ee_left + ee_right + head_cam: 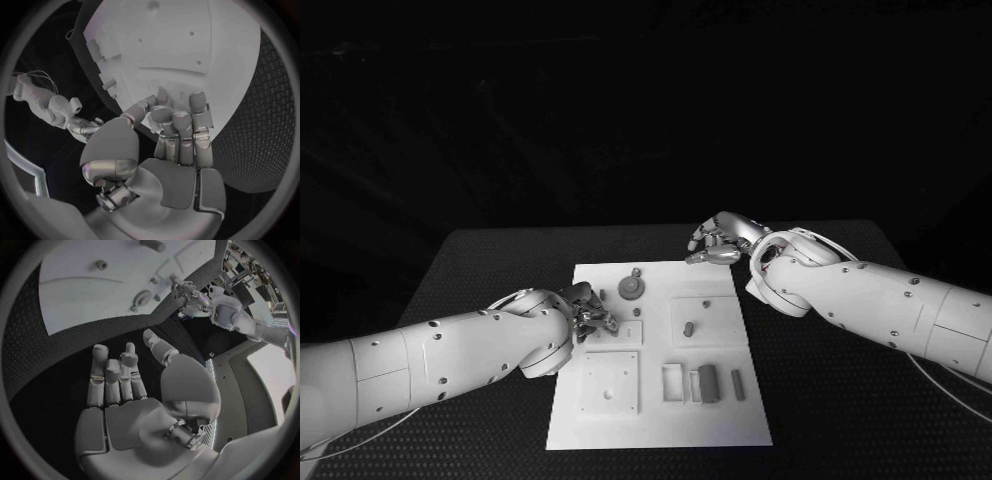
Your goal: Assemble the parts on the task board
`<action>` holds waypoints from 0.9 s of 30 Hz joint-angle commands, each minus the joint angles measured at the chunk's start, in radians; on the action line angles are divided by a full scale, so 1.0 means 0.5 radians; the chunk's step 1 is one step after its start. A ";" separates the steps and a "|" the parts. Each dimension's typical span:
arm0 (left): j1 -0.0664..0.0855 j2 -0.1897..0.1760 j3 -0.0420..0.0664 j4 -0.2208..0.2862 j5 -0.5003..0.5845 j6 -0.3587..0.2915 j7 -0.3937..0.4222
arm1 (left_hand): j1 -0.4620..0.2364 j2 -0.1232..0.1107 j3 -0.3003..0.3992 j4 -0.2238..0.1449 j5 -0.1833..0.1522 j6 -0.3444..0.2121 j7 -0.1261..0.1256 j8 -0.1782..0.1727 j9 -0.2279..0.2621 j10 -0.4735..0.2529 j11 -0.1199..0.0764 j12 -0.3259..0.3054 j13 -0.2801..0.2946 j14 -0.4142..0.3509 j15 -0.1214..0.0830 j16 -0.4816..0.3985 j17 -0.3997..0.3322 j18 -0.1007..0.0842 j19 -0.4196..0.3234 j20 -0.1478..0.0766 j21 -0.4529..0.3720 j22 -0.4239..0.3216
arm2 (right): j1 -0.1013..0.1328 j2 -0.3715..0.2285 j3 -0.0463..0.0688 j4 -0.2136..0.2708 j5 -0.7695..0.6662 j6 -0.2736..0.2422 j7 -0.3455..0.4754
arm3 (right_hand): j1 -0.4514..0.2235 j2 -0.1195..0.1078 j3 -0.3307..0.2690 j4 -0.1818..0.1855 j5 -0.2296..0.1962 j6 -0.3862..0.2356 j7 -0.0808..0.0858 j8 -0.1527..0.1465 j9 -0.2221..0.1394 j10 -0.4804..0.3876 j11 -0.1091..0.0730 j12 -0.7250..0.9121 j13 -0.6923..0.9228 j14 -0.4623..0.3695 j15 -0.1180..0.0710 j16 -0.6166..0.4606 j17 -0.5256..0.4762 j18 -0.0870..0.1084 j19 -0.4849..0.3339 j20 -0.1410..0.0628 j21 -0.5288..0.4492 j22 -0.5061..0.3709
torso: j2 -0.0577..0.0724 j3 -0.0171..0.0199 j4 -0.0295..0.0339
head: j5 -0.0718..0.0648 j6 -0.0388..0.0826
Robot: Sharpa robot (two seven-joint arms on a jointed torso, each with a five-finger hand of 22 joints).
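Head view, left hand (584, 312) on task board (661, 420)

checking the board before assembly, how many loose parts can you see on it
About 8 on the task board: a round part at the far end, a small part mid-board, upright ones near, one beside the left hand, which may hide more.

Showing white: the task board (661, 420) and both arms. Gleaming silver: the left hand (584, 312) and right hand (721, 240). Reading grey, possibly from the lighting: the parts (708, 382). Lying black, with a fine dotted weave: the table (488, 260).
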 commanded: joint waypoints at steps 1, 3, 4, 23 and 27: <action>-0.003 0.008 0.000 0.001 -0.020 0.056 -0.003 | 0.015 -0.012 -0.008 -0.001 -0.011 0.205 -0.152 0.007 0.418 -0.070 -0.078 0.011 -0.003 0.015 -0.101 0.005 -0.002 0.007 0.061 -0.051 0.012 0.002 | 0.000 -0.002 0.001 0.005 0.000 0.006 0.012 | 0.011 0.011 0.009 0.000 0.011 0.001 0.020 -0.011 0.002 -0.005 0.006 -0.003 -0.003 -0.006 -0.009 -0.004 -0.002 0.029 -0.012 0.000 -0.002 0.000 | 0.000 -0.0004 0.000 | 0.000 0.001; -0.003 0.010 0.000 0.000 -0.021 0.060 -0.003 | 0.015 -0.012 -0.008 -0.001 -0.011 0.205 -0.152 0.007 0.418 -0.070 -0.078 0.011 -0.003 0.015 -0.101 0.005 -0.002 0.007 0.061 -0.051 0.012 0.002 | 0.000 -0.002 0.001 0.005 0.000 0.006 0.012 | 0.010 0.012 0.009 0.000 0.011 0.001 0.020 -0.011 0.002 -0.005 0.006 -0.002 -0.003 -0.006 -0.009 -0.004 -0.002 0.029 -0.012 0.000 -0.002 0.000 | 0.000 -0.0004 0.000 | -0.001 0.000; -0.003 0.010 0.000 0.000 -0.024 0.064 -0.004 | 0.015 -0.012 -0.008 -0.001 -0.011 0.205 -0.152 0.007 0.418 -0.070 -0.078 0.011 -0.003 0.015 -0.101 0.005 -0.002 0.007 0.061 -0.051 0.012 0.002 | 0.000 -0.002 0.001 0.005 0.001 0.006 0.012 | 0.010 0.012 0.009 0.000 0.011 0.001 0.020 -0.011 0.002 -0.005 0.006 -0.002 -0.003 -0.006 -0.009 -0.004 -0.002 0.029 -0.012 0.000 -0.002 0.000 | 0.000 -0.0004 0.000 | -0.001 -0.001; -0.005 0.024 0.000 -0.009 -0.085 0.038 -0.021 | 0.005 -0.013 -0.014 0.009 -0.045 0.227 -0.158 0.006 0.415 -0.056 -0.086 0.022 -0.007 0.024 -0.102 0.026 -0.007 0.006 0.070 -0.054 0.018 0.009 | 0.000 -0.006 0.001 0.007 0.004 0.007 0.011 | 0.008 0.012 0.009 0.001 0.011 0.001 0.019 -0.011 0.003 -0.005 0.006 -0.002 -0.004 -0.006 -0.009 -0.004 -0.003 0.029 -0.012 0.001 -0.002 0.000 | 0.000 -0.0019 0.000 | -0.002 0.009; -0.005 0.026 0.000 -0.010 -0.101 0.020 -0.026 | 0.005 -0.013 -0.014 0.009 -0.045 0.227 -0.158 0.006 0.415 -0.056 -0.086 0.022 -0.007 0.024 -0.102 0.026 -0.007 0.006 0.070 -0.054 0.018 0.009 | 0.000 -0.007 0.001 0.007 0.004 0.007 0.011 | 0.008 0.012 0.009 0.001 0.011 0.001 0.019 -0.011 0.003 -0.005 0.006 -0.002 -0.004 -0.006 -0.009 -0.004 -0.003 0.029 -0.012 0.001 -0.002 0.000 | 0.000 -0.0020 0.001 | -0.002 0.009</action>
